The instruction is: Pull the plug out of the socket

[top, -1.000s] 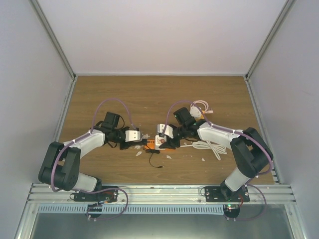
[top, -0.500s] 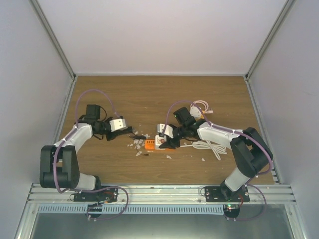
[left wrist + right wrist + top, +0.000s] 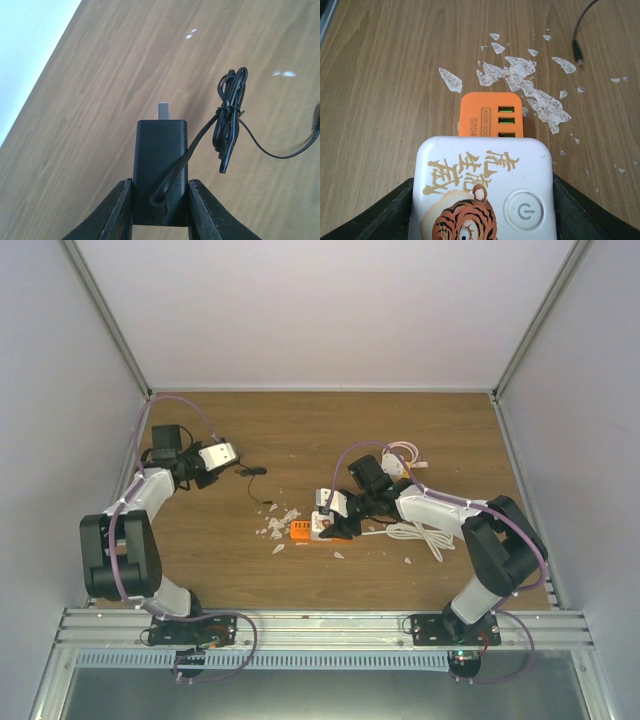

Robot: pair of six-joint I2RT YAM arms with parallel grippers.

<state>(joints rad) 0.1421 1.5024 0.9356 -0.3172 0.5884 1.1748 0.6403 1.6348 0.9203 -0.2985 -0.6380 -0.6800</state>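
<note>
Centre frame, the right gripper is clamping the glossy, rounded white socket, its orange end poking over papery flakes. Upper left, the left gripper is pinching the boxy matte-black plug, unplugged, its bundled cord trailing over the woodgrain table.

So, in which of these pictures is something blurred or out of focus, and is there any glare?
Left wrist: the black plug is sharp, but its cable smears toward the right edge, and the far table looks soft. Right wrist: the orange socket and white flakes are crisp, with no glare. Top external: even light, faint shadows, small things lack detail.
</note>
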